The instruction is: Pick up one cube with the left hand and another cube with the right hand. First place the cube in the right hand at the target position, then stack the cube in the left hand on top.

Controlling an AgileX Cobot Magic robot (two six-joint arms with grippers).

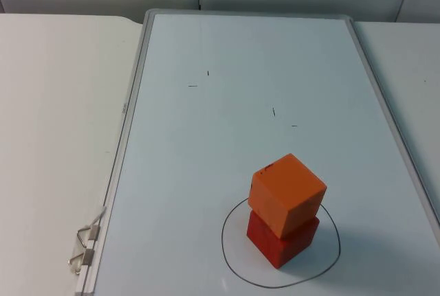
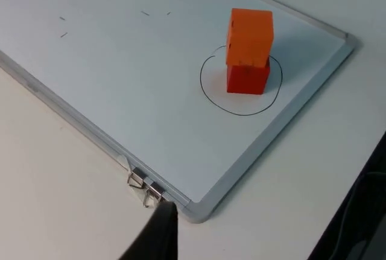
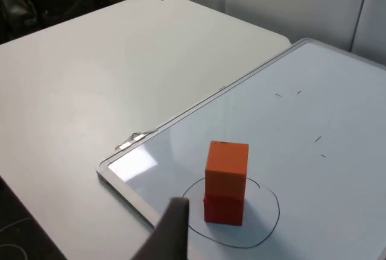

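Judging from the stack, we took the task as done: the orange cube (image 1: 287, 191) sat on the red cube (image 1: 282, 240), slightly askew, inside the drawn circle (image 1: 237, 268) on the whiteboard (image 1: 206, 138) on the bench. Both tools hung back above it; we could not tell their finger spread.

The whiteboard (image 1: 227, 104) shows a smooth, glossy face inside a dull metal-looking frame. Both the orange cube (image 1: 287, 194) and red cube (image 1: 282, 240) look matt, and the table (image 1: 62, 124) matt too.
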